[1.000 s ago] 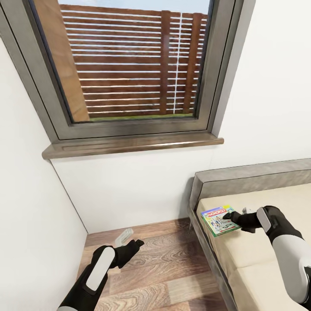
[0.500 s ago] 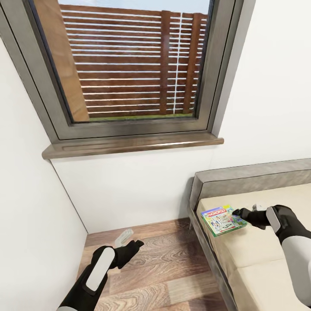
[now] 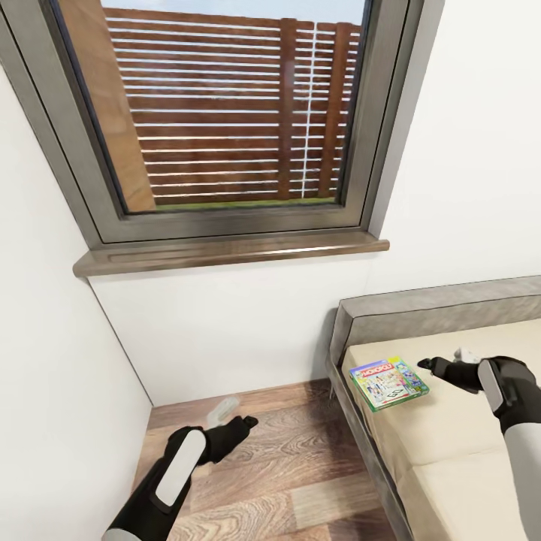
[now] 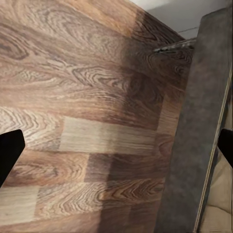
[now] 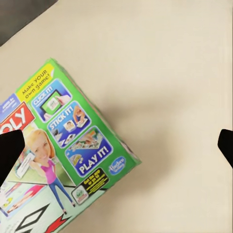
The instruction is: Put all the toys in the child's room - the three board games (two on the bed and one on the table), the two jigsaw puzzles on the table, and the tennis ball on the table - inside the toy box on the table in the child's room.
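One board game [image 3: 389, 383], a green-edged Monopoly box, lies flat on the beige mattress of the bed [image 3: 451, 432], close to the corner by the grey headboard. My right gripper [image 3: 443, 359] hovers just to its right, open and holding nothing. In the right wrist view the board game [image 5: 63, 160] lies below the right gripper [image 5: 118, 148], whose fingertips are spread wide. Over the wood floor beside the bed, my left gripper [image 3: 234, 415] is open and empty; its wrist view shows the left gripper [image 4: 118, 148] above planks.
A large grey-framed window with a wooden sill [image 3: 225, 252] fills the wall ahead. White walls close in on the left. The bed's grey frame [image 4: 199, 121] borders the strip of wood floor [image 3: 278, 481].
My right gripper has drawn back to the right, off the board game, which stays lying on the mattress. The left gripper has edged slightly forward.
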`<state>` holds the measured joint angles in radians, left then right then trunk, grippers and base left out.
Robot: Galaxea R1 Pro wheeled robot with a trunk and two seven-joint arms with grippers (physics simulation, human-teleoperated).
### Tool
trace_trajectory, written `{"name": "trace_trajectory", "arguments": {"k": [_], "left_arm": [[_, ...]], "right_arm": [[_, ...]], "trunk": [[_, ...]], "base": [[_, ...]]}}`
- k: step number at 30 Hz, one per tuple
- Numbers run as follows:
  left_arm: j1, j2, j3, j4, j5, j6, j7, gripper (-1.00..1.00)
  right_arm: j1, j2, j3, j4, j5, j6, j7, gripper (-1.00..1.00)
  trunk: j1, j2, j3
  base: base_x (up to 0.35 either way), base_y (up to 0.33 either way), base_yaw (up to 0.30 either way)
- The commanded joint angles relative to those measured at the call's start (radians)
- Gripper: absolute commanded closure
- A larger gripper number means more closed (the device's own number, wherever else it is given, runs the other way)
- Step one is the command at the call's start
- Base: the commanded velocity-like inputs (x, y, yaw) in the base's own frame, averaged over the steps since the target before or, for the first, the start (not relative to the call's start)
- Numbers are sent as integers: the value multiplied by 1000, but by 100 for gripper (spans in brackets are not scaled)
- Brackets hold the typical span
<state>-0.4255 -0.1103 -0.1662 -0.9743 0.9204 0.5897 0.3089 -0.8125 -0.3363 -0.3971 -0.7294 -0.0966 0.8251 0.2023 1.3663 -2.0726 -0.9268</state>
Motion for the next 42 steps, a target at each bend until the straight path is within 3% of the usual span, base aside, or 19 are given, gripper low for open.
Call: {"name": "trace_trajectory", "arguments": {"k": [1, 6, 8, 11, 13, 16, 18, 21, 23, 24, 26, 29, 31, 42], "left_arm": [[-10, 0, -9, 4, 1, 0, -9, -100], [-34, 1, -20, 21, -11, -2, -54, -100], [-63, 1, -27, 52, -18, -5, -112, -100], [-79, 1, -29, 73, -21, -8, -147, -100], [-116, 1, -29, 131, -25, -30, -223, -100], [-136, 1, -29, 168, -27, -47, -261, -100], [-176, 1, -29, 255, -30, -90, -339, -100], [-197, 1, -30, 301, -32, -113, -379, -100], [-235, 1, -32, 393, -35, -157, -461, -100], [-235, 1, -32, 393, -35, -157, -461, -100], [-269, 1, -33, 473, -38, -191, -546, -100], [-282, 2, -33, 506, -39, -205, -586, -100], [-302, 7, -32, 558, -40, -228, -651, -100], [-327, 27, -29, 626, -35, -275, -746, -100]], "right_arm": [[10, 1, -2, -30, -7, 8, -1, -100], [27, 3, -3, -87, -7, 17, -1, -100], [41, 4, -3, -140, -7, 32, -1, -100], [46, 4, -3, -163, -7, 42, -1, -100], [53, 3, -8, -200, -7, 66, -2, -100], [55, 2, -13, -216, -7, 80, -2, -100], [59, 2, -36, -249, -7, 107, -2, -100], [60, 3, -51, -269, -7, 122, -2, -100], [63, 5, -80, -313, -7, 150, -3, -100], [63, 5, -80, -313, -7, 150, -3, -100], [69, 7, -101, -358, -7, 174, -3, -100], [74, 8, -109, -380, -7, 184, -3, -100], [87, 11, -119, -420, -7, 199, -3, -100], [108, 19, -131, -497, -8, 217, -3, -100]], "trunk": [[0, 0, -1], [0, 0, -1], [0, 0, -1], [0, 0, -1], [0, 0, -1], [0, 0, -1], [0, 0, -1], [0, 0, -1], [0, 0, -1], [0, 0, -1], [0, 0, -1], [0, 0, -1], [0, 0, -1], [0, 0, -1]], "base": [[0, 0, 0], [0, 0, 0], [0, 0, 0], [0, 0, 0], [0, 0, 0], [0, 0, 0], [0, 0, 0], [0, 0, 0], [0, 0, 0], [0, 0, 0], [0, 0, -24], [0, 0, -63], [0, 0, -132], [0, 0, -214]]}}
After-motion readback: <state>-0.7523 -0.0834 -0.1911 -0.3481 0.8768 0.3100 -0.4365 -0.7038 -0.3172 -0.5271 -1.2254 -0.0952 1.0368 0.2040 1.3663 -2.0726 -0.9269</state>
